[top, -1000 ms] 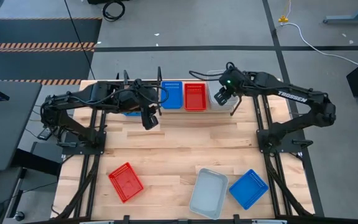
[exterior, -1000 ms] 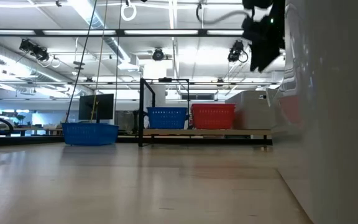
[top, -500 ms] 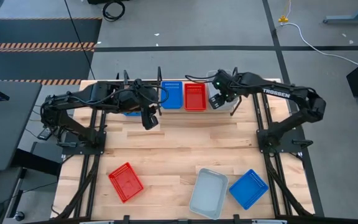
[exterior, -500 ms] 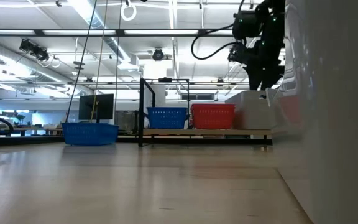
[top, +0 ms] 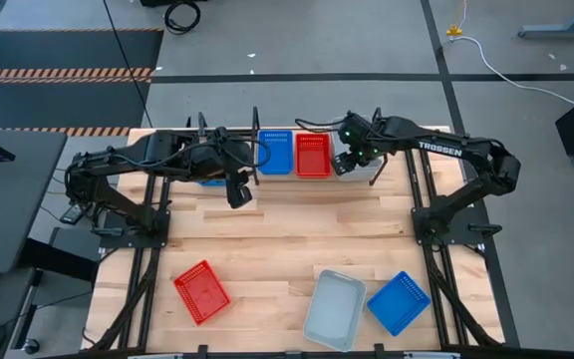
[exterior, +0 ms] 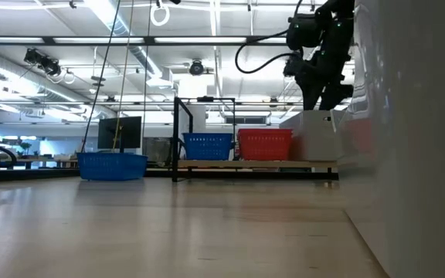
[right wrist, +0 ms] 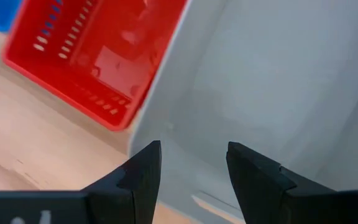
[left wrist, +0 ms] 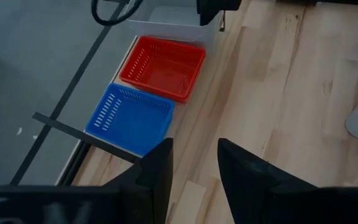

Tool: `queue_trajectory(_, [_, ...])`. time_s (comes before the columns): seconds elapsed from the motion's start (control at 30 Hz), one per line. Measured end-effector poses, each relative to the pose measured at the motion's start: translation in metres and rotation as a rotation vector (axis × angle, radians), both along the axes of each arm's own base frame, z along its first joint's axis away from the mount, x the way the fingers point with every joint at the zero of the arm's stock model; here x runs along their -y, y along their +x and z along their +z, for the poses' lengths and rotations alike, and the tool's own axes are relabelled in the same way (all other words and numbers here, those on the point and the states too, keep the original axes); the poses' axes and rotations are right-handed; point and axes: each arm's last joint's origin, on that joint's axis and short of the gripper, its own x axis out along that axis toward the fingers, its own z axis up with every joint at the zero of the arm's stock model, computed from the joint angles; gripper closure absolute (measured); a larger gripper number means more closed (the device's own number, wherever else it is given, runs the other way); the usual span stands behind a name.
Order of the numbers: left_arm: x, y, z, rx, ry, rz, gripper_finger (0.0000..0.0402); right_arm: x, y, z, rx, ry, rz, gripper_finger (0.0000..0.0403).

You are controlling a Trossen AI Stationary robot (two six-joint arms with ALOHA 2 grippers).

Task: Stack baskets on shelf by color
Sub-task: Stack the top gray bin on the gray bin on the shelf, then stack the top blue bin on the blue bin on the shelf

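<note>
On the shelf [top: 267, 175], the pale basket [right wrist: 272, 87] sits just beside the red basket [top: 313, 156]. The right gripper [right wrist: 188, 162] hovers over it, jaws wide; descending off-centre, it could nudge the red one askew

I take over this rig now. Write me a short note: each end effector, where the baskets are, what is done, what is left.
Right end effector: open, empty, over the white basket on the shelf.
Left end effector: open, empty, waiting above the table's left rear.
Done: blue basket, red basket and the white one sit side by side on the shelf.
Left: loose red basket, white basket and blue basket at the table front; another blue one sits by the left arm.
</note>
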Motion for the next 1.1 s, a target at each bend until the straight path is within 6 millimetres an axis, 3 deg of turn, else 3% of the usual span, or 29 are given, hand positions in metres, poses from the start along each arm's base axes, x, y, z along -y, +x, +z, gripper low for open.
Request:
queue_trajectory(0.53, [0.000, 0.000, 0.000, -0.001, -0.001, 0.001, 0.0269, 0.004, 0.007, 0.004, 0.086, -0.027, -0.023, 0.0215])
queue_trajectory(0.8, [0.000, -0.008, -0.007, -0.118, 0.004, -0.013, 0.0269, -0.002, -0.007, 0.019, 0.116, -0.048, 0.025, 0.0215])
queue_trajectory(0.93, [-0.006, -0.012, -0.030, -0.270, 0.014, -0.019, 0.0269, -0.008, -0.023, 0.039, 0.188, -0.080, 0.030, 0.0215])
queue_trajectory(1.1, [-0.018, -0.028, -0.079, -0.451, -0.078, -0.033, 0.0269, -0.025, -0.045, 0.066, 0.327, -0.095, 0.070, 0.0215])
